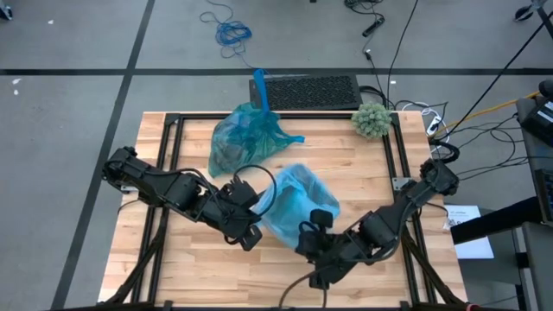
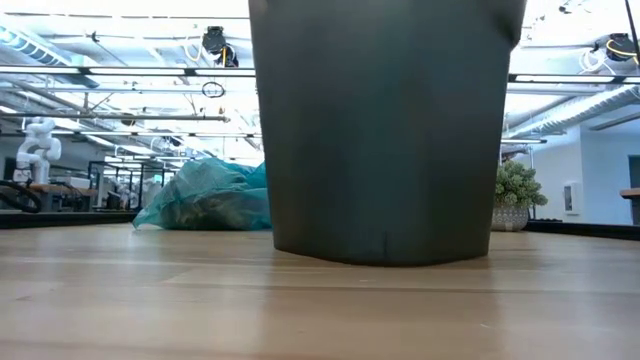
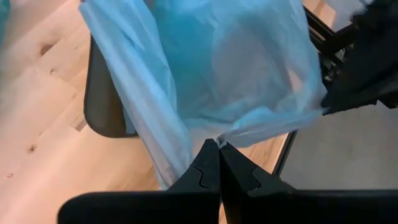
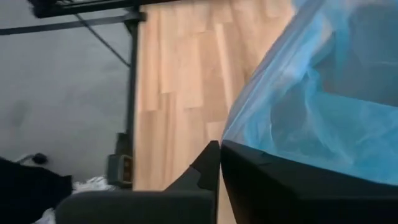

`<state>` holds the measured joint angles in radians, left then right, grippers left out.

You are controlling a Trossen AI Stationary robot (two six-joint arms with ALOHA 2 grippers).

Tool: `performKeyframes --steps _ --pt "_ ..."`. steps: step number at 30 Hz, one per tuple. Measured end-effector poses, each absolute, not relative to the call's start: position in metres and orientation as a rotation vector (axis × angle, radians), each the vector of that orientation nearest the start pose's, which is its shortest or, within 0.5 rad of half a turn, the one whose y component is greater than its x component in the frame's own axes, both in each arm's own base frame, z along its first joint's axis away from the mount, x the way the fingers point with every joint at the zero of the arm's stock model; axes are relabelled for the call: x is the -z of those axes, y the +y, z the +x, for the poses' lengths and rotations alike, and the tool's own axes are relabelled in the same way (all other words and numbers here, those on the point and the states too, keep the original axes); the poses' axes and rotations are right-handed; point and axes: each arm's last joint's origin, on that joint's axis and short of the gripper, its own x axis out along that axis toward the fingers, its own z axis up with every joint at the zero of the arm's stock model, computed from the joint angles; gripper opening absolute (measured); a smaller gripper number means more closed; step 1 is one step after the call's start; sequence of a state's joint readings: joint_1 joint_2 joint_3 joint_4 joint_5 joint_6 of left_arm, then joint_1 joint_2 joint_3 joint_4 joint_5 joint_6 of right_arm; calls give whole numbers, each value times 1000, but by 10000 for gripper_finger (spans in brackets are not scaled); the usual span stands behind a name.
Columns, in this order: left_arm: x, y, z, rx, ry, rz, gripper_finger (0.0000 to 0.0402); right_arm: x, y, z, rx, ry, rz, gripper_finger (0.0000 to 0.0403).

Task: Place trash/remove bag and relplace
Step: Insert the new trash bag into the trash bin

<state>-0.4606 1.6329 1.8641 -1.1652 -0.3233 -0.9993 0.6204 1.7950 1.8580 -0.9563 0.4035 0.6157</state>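
- Trash is not loose anywhere on the table; judging by its bulk, it sits inside the tied teal bag (image 1: 244, 134) lying at the back of the table (image 1: 371, 173), well apart from the bin (image 2: 385, 130).
- Left gripper (image 3: 219, 149), at the bin's left side, has its fingers pressed fully together on a pinch of the fresh blue bag (image 1: 298, 203) at its edge.
- The fresh blue bag drapes over the bin's mouth, with a fold hanging down the dark wall on the left gripper's side; the step in hand looks like seating this liner around the rim.
- Right gripper (image 4: 219, 148), at the bin's near right side, is also closed, its tips just beside the liner's edge; whether any film is caught between them cannot be told.
- Doing this well likely means pulling the two edges outward and down evenly, keeping tension low so the thin film does not tear or drag the bin.
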Motion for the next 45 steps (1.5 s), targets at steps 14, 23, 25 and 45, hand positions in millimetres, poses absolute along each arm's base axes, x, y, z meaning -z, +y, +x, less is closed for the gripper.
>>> performKeyframes --steps 14,23,25,45 --pt "-394 -145 284 -366 821 -594 0 -345 217 327 -16 877 160 1" --pt "-386 -157 266 -526 798 -537 0 -344 216 328 -19 885 160 0" --pt "-382 -162 268 -533 796 -533 0 -343 214 330 -16 892 163 0" --pt "-366 -193 275 -477 806 -542 0 -358 225 321 -106 820 223 0"
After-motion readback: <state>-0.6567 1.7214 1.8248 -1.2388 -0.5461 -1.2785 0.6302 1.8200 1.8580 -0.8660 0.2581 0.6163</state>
